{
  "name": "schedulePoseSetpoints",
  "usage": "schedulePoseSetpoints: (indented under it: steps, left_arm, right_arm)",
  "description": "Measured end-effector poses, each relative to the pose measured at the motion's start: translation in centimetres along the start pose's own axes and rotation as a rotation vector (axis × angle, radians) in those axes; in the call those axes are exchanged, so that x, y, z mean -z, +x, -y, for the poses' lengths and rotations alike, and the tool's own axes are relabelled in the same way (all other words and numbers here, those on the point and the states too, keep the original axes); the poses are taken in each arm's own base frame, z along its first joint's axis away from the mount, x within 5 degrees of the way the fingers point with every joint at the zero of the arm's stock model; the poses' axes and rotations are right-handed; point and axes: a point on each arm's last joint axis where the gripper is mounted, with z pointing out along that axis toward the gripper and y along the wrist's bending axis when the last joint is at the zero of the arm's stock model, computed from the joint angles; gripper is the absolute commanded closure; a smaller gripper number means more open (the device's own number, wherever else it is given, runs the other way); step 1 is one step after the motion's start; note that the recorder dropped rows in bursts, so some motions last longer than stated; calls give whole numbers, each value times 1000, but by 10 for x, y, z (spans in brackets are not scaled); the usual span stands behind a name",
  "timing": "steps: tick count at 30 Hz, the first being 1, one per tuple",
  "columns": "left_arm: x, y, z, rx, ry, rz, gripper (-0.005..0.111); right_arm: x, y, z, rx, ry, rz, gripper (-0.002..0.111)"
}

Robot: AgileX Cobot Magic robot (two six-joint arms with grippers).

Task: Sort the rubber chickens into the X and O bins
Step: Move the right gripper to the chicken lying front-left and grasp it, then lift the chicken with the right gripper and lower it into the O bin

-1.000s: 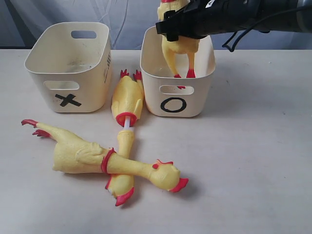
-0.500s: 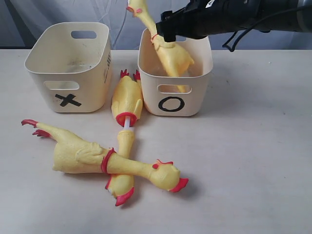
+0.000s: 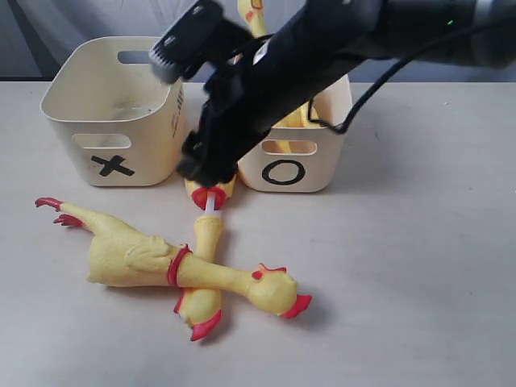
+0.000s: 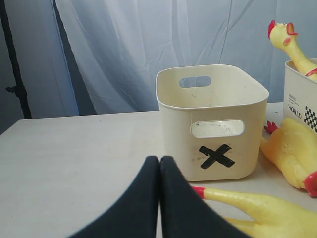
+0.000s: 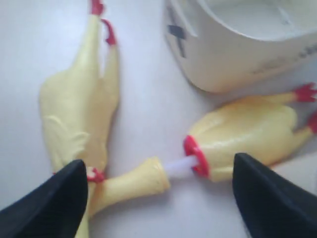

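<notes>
Now one chicken (image 3: pixel 251 12) sits in the O bin (image 3: pixel 322 173); right gripper (image 5: pixel 158 163), spread wide, hovers over the white-necked chicken (image 5: pixel 242 129) lying between that and the X bin (image 3: pixel 72 105), next move on to the front-left chicken and clamp its body; left gripper (image 4: pixel 159 159) closed, empty.

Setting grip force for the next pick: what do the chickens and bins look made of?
Chickens: probably soft rubber or vinyl, glossy yellow skin with moulded wrinkles; one shows a white neck tube. Bins: seemingly rigid cream plastic, smooth matte walls with moulded handle slots.
</notes>
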Motion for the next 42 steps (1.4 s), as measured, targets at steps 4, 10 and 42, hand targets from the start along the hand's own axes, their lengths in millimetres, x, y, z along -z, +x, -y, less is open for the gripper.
schedulePoseSetpoints:
  steps: [4,10,42]
  left_arm:
    - [0,0,0,0,0,0,107]
    - [0,0,0,0,0,0,107]
    - [0,0,0,0,0,0,107]
  right_arm:
    - [-35,-8,-32,119,-34,-14,24]
    - [-86,3,-56,175,-71,-72,24]
    - [-122,-40,-108,323,-178,-36,109]
